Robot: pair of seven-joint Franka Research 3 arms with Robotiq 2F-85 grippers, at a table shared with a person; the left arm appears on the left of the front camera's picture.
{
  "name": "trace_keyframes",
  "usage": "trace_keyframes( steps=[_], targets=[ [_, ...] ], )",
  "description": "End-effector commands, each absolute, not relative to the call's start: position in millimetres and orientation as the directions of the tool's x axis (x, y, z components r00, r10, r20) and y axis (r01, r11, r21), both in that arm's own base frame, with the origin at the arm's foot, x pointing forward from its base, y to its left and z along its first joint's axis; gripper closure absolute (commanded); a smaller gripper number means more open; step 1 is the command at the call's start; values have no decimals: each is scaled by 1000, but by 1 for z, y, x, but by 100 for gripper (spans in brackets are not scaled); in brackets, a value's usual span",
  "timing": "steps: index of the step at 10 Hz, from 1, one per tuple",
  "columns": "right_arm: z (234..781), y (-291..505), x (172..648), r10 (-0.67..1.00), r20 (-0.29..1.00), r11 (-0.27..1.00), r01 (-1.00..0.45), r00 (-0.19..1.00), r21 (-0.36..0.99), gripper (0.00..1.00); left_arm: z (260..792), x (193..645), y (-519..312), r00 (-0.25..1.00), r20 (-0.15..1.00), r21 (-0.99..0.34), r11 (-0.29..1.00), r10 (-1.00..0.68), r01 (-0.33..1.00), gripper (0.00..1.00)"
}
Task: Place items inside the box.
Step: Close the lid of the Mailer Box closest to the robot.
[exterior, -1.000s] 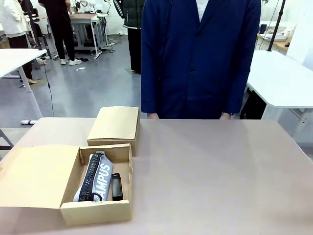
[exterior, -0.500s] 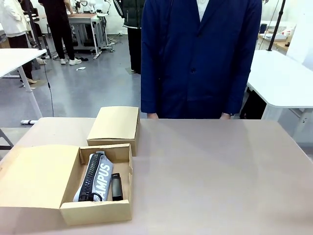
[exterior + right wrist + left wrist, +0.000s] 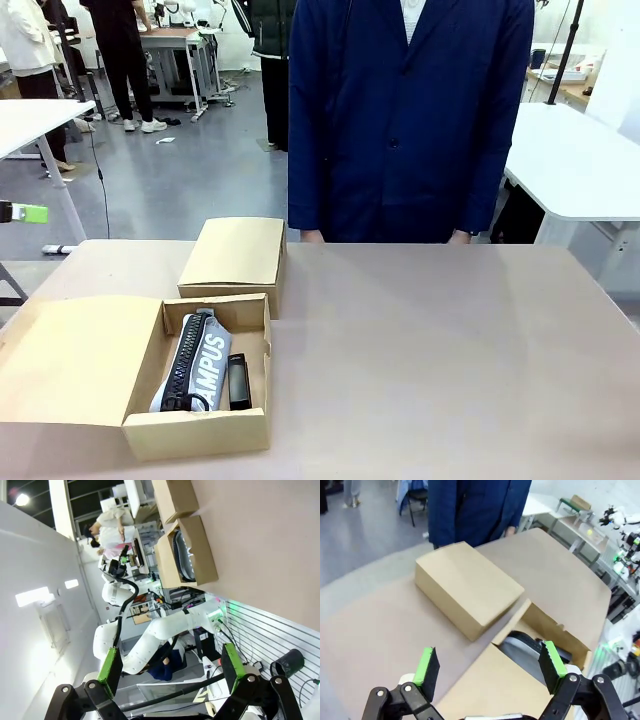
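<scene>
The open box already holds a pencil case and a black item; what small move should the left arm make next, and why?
Probably wait above the table with the left end effector open. The open box holds the pencil case and a black item, the table shows nothing else loose, and the person's hands hold nothing, so nothing is there to pick.

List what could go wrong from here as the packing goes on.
The open box is already crowded: the grey pencil case and a black item cover most of its floor, so another item may jam or sit proud. The closed box touches its far wall, so the open left gripper above might bump it coming down.
</scene>
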State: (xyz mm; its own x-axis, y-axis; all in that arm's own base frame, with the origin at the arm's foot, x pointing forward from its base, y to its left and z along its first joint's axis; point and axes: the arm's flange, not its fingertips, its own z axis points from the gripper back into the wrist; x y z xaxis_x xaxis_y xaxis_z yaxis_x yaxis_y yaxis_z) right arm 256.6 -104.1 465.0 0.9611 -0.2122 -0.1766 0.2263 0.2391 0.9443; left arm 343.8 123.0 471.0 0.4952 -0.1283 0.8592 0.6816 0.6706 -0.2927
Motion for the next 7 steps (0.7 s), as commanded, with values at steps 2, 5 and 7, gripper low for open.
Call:
trace_keyframes(
  steps=[2, 5, 7],
  targets=[
    [467, -104, 258, -205, -151, 229, 198, 967, 953, 0, 460, 343, 123, 323, 877, -110, 506, -355, 855, 0],
    [467, -104, 258, -205, -151, 229, 198, 967, 953, 0, 452, 318, 186, 261, 835, 58, 548, -485, 834, 0],
    [467, -104, 258, -205, -151, 229, 198, 967, 953, 0, 434, 301, 205, 291, 769, 24, 481, -569, 876, 0]
  ],
)
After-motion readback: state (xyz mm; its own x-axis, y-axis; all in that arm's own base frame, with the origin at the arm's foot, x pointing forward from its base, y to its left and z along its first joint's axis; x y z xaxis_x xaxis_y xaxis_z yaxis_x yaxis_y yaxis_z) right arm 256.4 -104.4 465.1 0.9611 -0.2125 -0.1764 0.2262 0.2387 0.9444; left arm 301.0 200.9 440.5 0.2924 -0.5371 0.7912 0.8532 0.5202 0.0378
